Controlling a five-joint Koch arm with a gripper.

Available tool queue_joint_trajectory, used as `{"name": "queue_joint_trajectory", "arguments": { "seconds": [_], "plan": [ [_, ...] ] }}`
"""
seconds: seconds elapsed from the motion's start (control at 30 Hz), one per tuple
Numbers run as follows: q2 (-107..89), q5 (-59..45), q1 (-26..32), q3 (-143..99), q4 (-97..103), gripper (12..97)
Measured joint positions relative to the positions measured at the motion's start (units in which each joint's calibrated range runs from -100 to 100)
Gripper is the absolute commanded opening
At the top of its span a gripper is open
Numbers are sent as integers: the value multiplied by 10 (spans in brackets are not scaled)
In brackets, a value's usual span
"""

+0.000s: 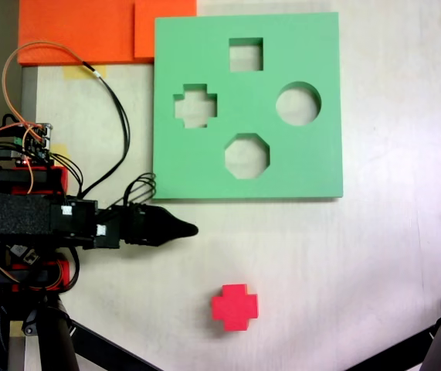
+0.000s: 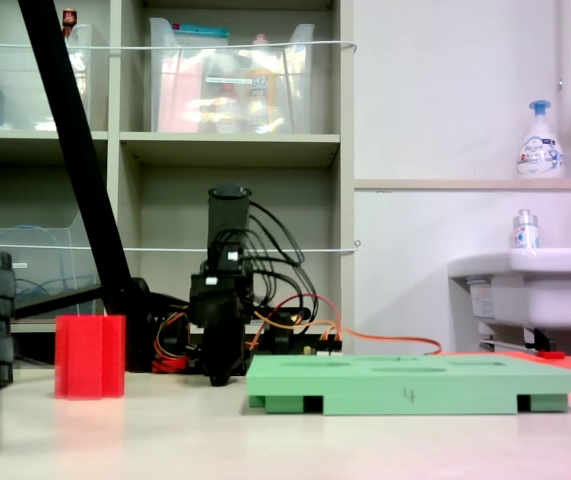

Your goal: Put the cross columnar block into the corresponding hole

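1. From above, the small bright red foam block with the plus-shaped cross-section (image 1: 234,307) stands on the pale tabletop (image 1: 374,263), low in the picture and well apart from everything else. From the low side camera the same block (image 2: 90,356) stands upright on the table at the left.
2. The square green foam board (image 1: 297,166) lies flat on the table near the top of the view from above, and the side camera shows it as a low slab (image 2: 405,392) to the right of the arm.
3. The board's plus-shaped cutout (image 1: 195,106) sits near its left edge and is unfilled; a square cutout (image 1: 245,54), a round one (image 1: 298,103) and an octagonal one (image 1: 246,155) are also unfilled.
4. The black gripper (image 1: 188,229) points right from the arm at the left, its tip just below the board's lower left corner and up-left of the red block, touching neither.
5. Only a single dark tapered tip shows, so I cannot tell whether the jaws are apart or together; nothing is held.
6. An orange foam sheet (image 1: 81,31) lies at the top left, beside the board.
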Motion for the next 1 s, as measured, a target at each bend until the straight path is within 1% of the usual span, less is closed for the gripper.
{"name": "queue_joint_trajectory", "arguments": {
  "seconds": [0.07,0.1,0.2,0.27,0.37,0.43,0.57,0.87,0.9,0.93,0.97,1.0],
  "plan": [
    [0,55,-17,0,0,444],
    [0,81,-25,0,0,430],
    [0,151,-55,8,-28,429],
    [0,195,-68,95,-152,429],
    [0,248,-72,207,-414,426],
    [1,271,-73,256,-553,397],
    [1,299,-68,350,-759,393],
    [1,331,-42,578,-968,395],
    [1,337,-38,592,-981,400],
    [1,344,-33,607,-992,436],
    [1,350,-31,624,-1000,503],
    [1,357,-28,637,-1004,548]
  ]
}}
